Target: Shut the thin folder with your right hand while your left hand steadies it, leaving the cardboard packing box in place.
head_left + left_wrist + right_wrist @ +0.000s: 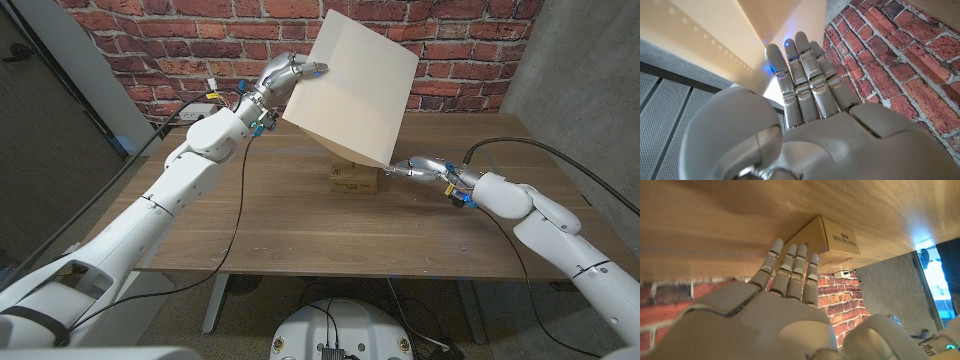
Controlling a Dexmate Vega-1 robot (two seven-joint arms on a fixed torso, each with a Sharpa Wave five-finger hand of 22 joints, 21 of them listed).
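**Head view: folder raised over the box, both hands at its edges**

Head view, nearest first: the table (pixel 300 235) is bare wood along its front edge, and both arms come in from the bottom corners.

Right hand (pixel 418 167): low over the table, just right of the box. Its fingers are extended and close together, pointing toward the folder's lower corner. The fingertips (pixel 392 170) are at that corner; contact cannot be confirmed. In the right wrist view the right hand (pixel 790 280) has its fingers (pixel 790 267) straight and side by side, closed on nothing, reaching toward the box (pixel 832 240) on the wood surface.

Box (pixel 354 176): a small cardboard carton on the table near the middle, its top partly hidden by the folder.

Folder (pixel 350 90): a pale cream panel held tilted above the box, lower edge down at the box, upper corner raised against the brick wall (pixel 470 40).

Left hand (pixel 282 78): raised at the folder's upper left edge, fingers extended onto the panel. Whether a thumb grips behind it cannot be told. In the left wrist view the left hand (pixel 805 100) has its fingers (pixel 800 65) straight and pressed together, tips against the cream folder (pixel 715 30).
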